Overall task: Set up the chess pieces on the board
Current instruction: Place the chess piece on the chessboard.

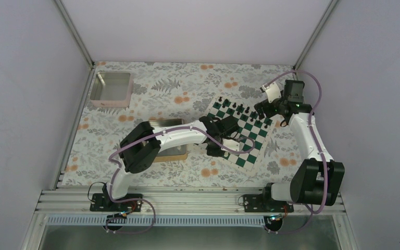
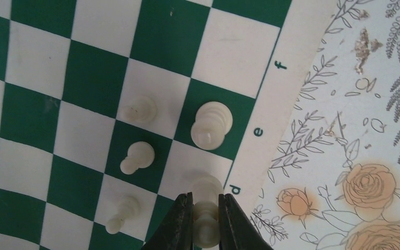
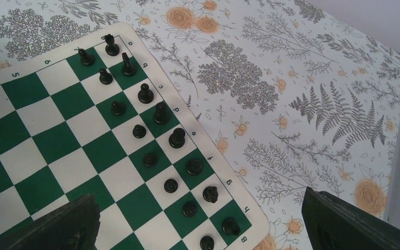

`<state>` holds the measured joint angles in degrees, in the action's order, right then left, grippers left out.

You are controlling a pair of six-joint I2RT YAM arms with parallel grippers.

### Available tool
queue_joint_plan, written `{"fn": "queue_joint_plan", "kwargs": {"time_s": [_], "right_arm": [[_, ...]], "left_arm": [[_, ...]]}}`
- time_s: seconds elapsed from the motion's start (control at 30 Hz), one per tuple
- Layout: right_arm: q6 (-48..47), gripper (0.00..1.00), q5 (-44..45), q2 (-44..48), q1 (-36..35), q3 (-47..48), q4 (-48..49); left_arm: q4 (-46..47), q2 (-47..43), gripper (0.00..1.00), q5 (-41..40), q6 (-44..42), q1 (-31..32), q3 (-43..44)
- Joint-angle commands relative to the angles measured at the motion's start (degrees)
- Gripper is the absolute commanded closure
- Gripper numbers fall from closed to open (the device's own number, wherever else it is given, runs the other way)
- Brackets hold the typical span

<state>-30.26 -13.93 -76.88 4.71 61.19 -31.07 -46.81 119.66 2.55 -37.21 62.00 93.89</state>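
The green and white board (image 1: 250,136) lies right of centre on the floral cloth; it also shows in the left wrist view (image 2: 41,104) and the right wrist view (image 3: 41,140). My left gripper (image 2: 206,219) is shut on a cream piece (image 2: 207,208) standing on the white square by the letter d, at the board's edge. Another tall cream piece (image 2: 211,125) stands on the e square, and three cream pawns (image 2: 137,157) stand one row in. My right gripper (image 1: 266,108) is open and empty above the board's far side, its fingers (image 3: 57,224) wide apart.
Two rows of black pieces (image 3: 151,112) fill the board's far edge. A gold-rimmed metal tin (image 1: 167,136) lies under the left arm. A pinkish square tray (image 1: 111,88) sits at the back left. Grey walls close in the sides.
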Motion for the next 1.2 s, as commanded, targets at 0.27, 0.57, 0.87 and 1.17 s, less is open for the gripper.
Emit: {"fn": "queue_joint_plan", "kwargs": {"time_s": [0.27, 0.57, 0.87, 1.17], "right_arm": [[-0.51, 0.00, -1.41, 0.50, 1.20, 0.15, 0.93], [-0.49, 0.00, -2.17, 0.15, 1.47, -0.27, 1.30], [-0.57, 0.00, -2.94, -0.09, 1.62, -0.11, 0.88], [-0.59, 0.00, -3.51, -0.09, 1.61, -0.18, 0.44]], "left_arm": [[0.48, 2.75, 0.98, -0.68, -1.33, 0.40, 2.68], [1.02, 3.04, 0.98, -2.01, -1.62, 0.28, 1.94], [0.72, 2.33, 0.84, -2.54, -1.96, 0.24, 1.45], [0.36, 2.13, 0.76, -3.10, -1.95, 0.27, 1.58]]}}
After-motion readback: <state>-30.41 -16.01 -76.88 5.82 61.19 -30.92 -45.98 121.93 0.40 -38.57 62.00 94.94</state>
